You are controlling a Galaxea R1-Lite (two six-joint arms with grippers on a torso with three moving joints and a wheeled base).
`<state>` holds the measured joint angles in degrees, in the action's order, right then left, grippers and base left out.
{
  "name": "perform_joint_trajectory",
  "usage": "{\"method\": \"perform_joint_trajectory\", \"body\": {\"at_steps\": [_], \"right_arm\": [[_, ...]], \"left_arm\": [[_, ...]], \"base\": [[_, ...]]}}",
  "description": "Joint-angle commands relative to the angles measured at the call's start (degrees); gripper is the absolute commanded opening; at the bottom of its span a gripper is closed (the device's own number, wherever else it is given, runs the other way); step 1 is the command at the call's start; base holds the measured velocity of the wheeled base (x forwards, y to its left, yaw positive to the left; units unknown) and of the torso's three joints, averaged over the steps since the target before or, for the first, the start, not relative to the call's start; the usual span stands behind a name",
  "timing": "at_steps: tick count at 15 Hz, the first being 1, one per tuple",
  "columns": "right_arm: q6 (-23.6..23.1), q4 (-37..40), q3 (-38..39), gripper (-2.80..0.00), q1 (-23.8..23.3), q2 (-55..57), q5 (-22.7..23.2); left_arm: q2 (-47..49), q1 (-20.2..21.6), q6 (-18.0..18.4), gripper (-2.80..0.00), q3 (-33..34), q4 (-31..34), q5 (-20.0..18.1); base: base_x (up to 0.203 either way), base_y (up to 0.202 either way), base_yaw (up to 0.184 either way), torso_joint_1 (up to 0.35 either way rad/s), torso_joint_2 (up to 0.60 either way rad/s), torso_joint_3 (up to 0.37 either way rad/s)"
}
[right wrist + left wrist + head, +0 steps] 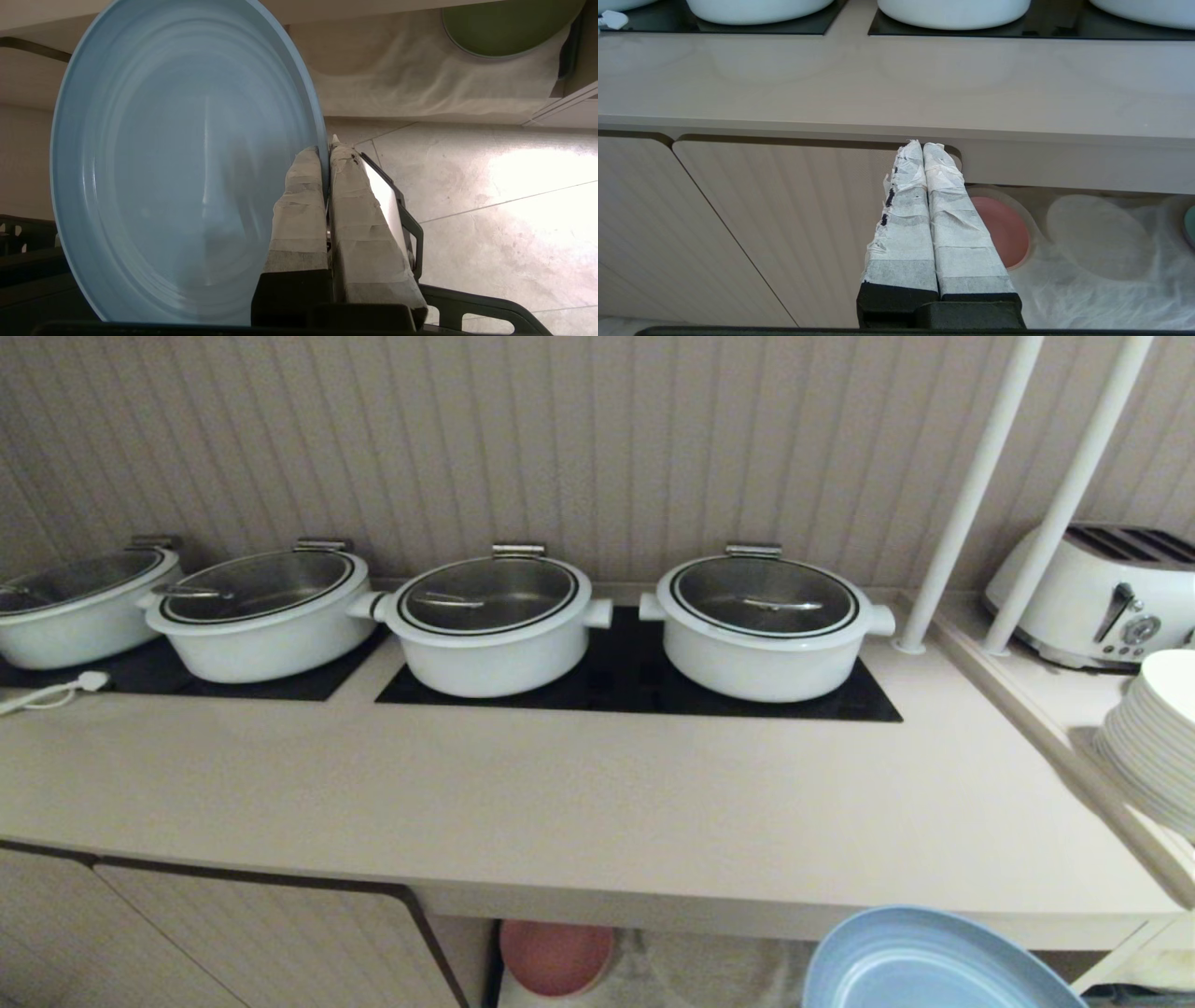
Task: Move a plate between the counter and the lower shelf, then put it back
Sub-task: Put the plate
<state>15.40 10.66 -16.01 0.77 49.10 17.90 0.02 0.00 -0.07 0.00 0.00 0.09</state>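
The light-blue plate (934, 966) shows at the lower right of the head view, below the front edge of the counter (560, 803) and in front of the lower shelf (691, 971). In the right wrist view the plate (177, 163) stands on edge in the air over the floor, and my right gripper (327, 151) is shut on its rim. My left gripper (923, 147) is shut on nothing, its taped fingers pressed together in front of a ribbed cabinet door just under the counter (878, 84) edge. The shelf's wrinkled white cloth (1087, 289) lies to its right.
A pink plate (555, 957) sits at the shelf's left end and a green plate (504, 23) at its other end. Several white lidded pots (490, 625) stand on black hob panels. A toaster (1106, 597), white plate stack (1153, 737) and two white poles (971, 495) occupy the right side ledge.
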Motion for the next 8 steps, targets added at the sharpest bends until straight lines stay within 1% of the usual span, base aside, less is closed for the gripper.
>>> {"method": "perform_joint_trajectory", "body": {"at_steps": [1, 8], "right_arm": [[0.07, -0.03, -0.43, -2.8, 0.02, 0.03, 0.3], [0.07, 0.06, -1.66, -2.8, -0.06, 0.12, 0.74]], "left_arm": [[-0.02, 0.0, -0.02, -2.8, 0.0, 0.0, 0.0], [-0.02, 0.0, -0.02, -2.8, 0.0, 0.0, 0.0]], "base": [[0.0, 0.0, 0.0, 0.0, 0.0, 0.0], [0.0, 0.0, 0.0, 0.0, 0.0, 0.0]]}}
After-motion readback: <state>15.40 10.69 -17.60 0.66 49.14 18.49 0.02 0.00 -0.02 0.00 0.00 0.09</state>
